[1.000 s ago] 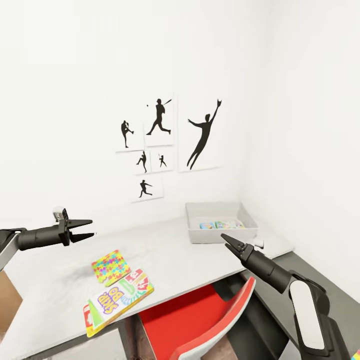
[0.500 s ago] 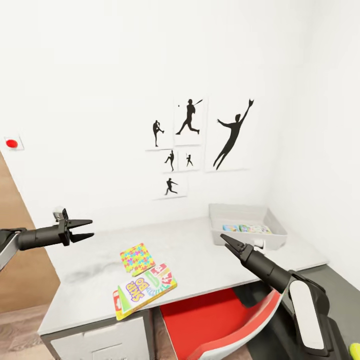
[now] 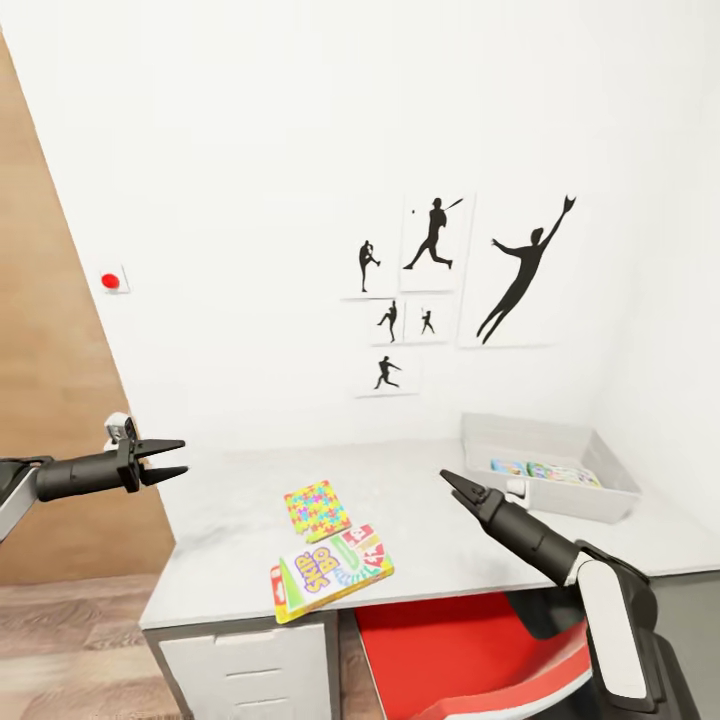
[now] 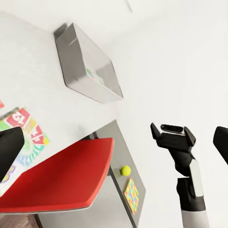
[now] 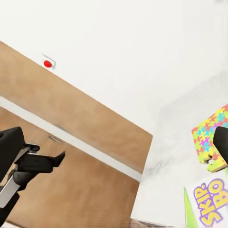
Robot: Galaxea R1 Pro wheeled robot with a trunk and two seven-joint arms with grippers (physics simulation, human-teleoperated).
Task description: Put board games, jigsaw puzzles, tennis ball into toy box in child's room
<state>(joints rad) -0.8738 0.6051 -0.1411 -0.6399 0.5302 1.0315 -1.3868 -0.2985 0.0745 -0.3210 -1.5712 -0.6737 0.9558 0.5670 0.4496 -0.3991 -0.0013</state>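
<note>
Both arms hovering empty over a grey table in the child's room.

Left gripper [image 3: 176,458] is hanging off the table's left end, jaws wide open, gripping nothing. Right gripper [image 3: 449,481] is floating above the table [image 3: 440,545] near its front edge, jaws wide open, nothing between them. Jigsaw puzzle [image 3: 316,510] is lying flat mid-table; the board game [image 3: 330,573] is sitting just in front of it, touching or overlapping its near corner and jutting over the front edge. Toy box [image 3: 548,478] is resting at the table's right end near the back wall, with colourful flat items inside. Red chair [image 3: 470,650] is tucked under the front edge. In the left wrist view a tennis ball [image 4: 125,170] and second jigsaw puzzle [image 4: 131,195] are lying on a darker surface beyond the chair.
</note>
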